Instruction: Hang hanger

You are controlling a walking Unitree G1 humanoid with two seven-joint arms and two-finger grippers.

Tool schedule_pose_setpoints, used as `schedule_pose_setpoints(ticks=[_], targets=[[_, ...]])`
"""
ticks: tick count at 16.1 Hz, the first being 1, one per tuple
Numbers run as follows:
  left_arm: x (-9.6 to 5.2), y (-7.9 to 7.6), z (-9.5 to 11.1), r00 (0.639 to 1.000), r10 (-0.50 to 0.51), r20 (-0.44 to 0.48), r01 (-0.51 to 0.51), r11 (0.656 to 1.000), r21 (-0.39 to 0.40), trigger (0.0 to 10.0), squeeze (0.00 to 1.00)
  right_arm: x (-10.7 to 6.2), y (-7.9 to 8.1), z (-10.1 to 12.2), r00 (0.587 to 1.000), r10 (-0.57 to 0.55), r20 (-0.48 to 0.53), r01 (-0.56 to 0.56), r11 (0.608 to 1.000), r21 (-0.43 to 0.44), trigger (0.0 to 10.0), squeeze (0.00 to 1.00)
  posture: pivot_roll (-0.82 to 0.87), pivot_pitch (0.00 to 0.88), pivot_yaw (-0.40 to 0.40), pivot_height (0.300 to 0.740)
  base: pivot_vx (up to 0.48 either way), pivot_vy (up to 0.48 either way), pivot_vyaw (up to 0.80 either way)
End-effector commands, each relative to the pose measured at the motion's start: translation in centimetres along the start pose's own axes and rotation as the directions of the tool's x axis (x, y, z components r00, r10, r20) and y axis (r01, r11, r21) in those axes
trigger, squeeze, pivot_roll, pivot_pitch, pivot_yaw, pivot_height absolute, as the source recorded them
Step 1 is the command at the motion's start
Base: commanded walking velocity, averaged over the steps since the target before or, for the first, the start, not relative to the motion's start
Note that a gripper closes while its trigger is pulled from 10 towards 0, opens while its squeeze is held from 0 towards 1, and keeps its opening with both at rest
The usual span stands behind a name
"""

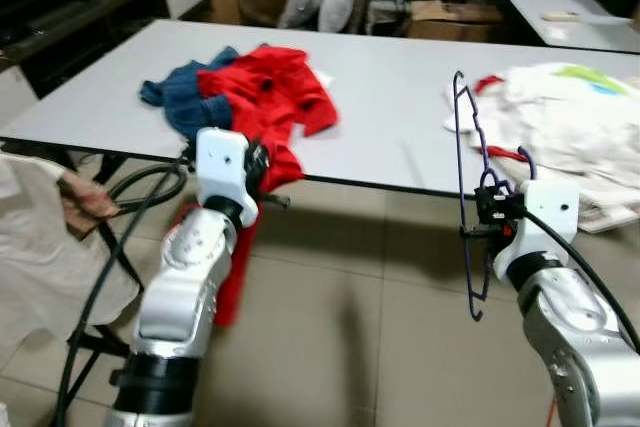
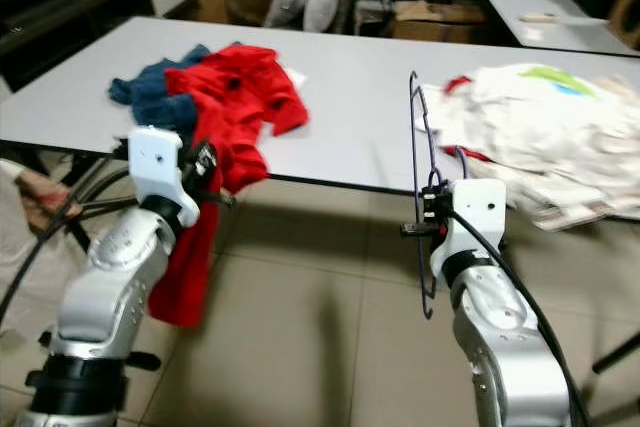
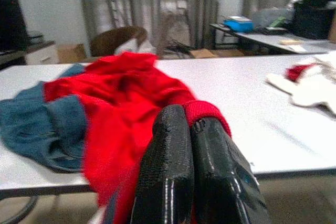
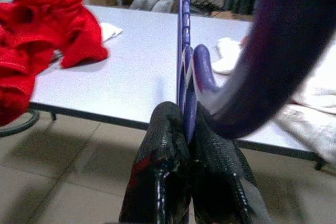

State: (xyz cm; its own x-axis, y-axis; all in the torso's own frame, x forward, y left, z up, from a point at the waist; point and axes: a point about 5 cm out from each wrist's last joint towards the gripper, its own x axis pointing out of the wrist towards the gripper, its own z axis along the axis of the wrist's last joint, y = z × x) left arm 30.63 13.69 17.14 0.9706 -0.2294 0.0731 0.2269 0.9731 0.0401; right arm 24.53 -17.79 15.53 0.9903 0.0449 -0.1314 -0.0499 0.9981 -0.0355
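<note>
A thin purple hanger (image 1: 462,147) stands upright in front of the table's front edge, its hook end by my wrist. My right gripper (image 1: 487,212) is shut on it, and in the right wrist view the fingers (image 4: 168,145) pinch the purple wire (image 4: 182,24). A red garment (image 1: 270,97) lies crumpled on the white table (image 1: 400,77) and spills over the front edge. There my left gripper (image 1: 262,169) is shut on a fold of it, with red cloth (image 3: 131,93) wrapped over the fingertips (image 3: 173,129) in the left wrist view.
A blue garment (image 1: 180,92) lies beside the red one. A heap of white clothes (image 1: 570,122) covers the table's right end. Black cables (image 1: 110,247), a pale cloth (image 1: 40,247) and what looks like a hand (image 1: 85,197) are at the left. Tiled floor lies below.
</note>
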Motion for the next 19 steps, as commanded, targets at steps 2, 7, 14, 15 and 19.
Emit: schedule_pose_setpoints(ticks=[2,7,14,15,19], targets=[[0.8,-0.6,1.0,0.999,-0.031,0.041,0.031,1.000,-0.003,10.0,0.00,0.1,-0.1,0.5,1.000,-0.001,0.020,0.001,1.000,0.002,10.0,0.00,0.02,0.000,-0.002,0.740,0.426,0.000,0.00],[1.4,-0.8,1.5,0.997,-0.045,0.056,0.046,0.999,-0.010,10.0,0.00,0.0,0.0,0.6,0.999,-0.005,0.033,0.005,1.000,-0.002,10.0,0.00,0.02,0.000,0.009,0.740,0.417,0.000,-0.16],[1.5,-1.0,1.4,0.997,-0.047,0.054,0.048,0.999,-0.017,10.0,0.00,-0.1,0.1,0.5,1.000,-0.002,0.030,0.002,1.000,0.002,10.0,0.00,0.02,0.000,0.007,0.740,0.402,0.000,0.00],[1.5,-1.0,1.3,0.997,-0.048,0.053,0.049,0.999,-0.020,10.0,0.00,-0.1,0.1,0.5,1.000,-0.002,0.029,0.002,1.000,0.003,10.0,0.00,0.01,0.000,0.007,0.740,0.386,0.000,0.00],[2.2,-1.7,1.5,0.995,-0.082,0.058,0.084,0.996,-0.035,10.0,0.00,-0.2,0.1,0.3,1.000,-0.017,0.026,0.017,1.000,0.005,10.0,0.00,0.01,0.000,0.018,0.740,0.377,0.000,0.00]])
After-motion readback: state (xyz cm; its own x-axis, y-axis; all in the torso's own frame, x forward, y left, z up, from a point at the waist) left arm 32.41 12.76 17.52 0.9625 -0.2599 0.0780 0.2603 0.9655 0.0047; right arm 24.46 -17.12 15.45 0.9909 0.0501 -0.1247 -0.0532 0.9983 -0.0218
